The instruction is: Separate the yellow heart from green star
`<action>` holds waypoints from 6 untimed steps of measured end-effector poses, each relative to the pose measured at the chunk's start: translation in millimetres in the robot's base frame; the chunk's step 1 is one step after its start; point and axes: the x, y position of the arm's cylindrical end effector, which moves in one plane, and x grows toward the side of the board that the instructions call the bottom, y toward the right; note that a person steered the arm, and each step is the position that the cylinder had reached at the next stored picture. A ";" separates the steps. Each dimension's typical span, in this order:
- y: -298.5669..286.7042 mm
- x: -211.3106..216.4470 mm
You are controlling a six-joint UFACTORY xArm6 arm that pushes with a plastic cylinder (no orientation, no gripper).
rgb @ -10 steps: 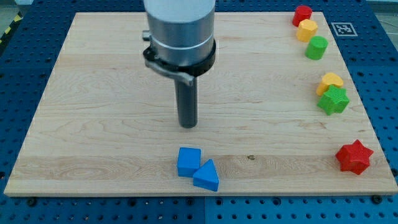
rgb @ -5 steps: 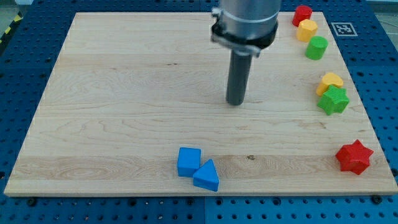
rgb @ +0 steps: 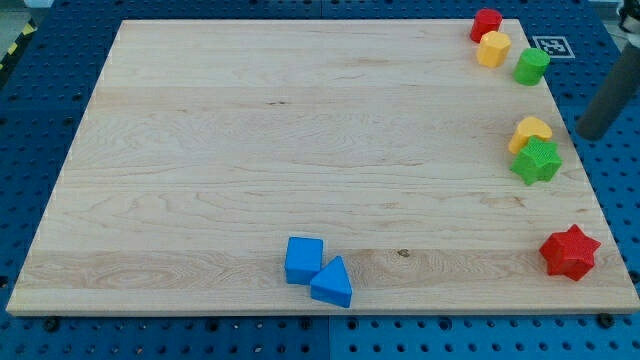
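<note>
The yellow heart (rgb: 531, 130) lies near the board's right edge, touching the green star (rgb: 537, 161) just below it. My tip (rgb: 590, 134) is off the board's right edge, to the right of the yellow heart and a little apart from it. Only the lower part of the dark rod shows at the view's right edge.
A red block (rgb: 487, 23), a yellow block (rgb: 493, 48) and a green cylinder (rgb: 532, 66) sit in the top right corner. A red star (rgb: 570, 251) is at the bottom right. A blue cube (rgb: 304, 259) and a blue triangle (rgb: 333, 282) touch near the bottom edge.
The rod has swept from the board's middle to beyond the right edge. The green cylinder has shifted up and to the right. The heart and star have not moved.
</note>
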 end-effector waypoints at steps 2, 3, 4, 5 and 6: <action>-75.0 8.7; -115.3 -22.3; -148.9 -54.7; -182.4 -71.0; -205.2 -73.6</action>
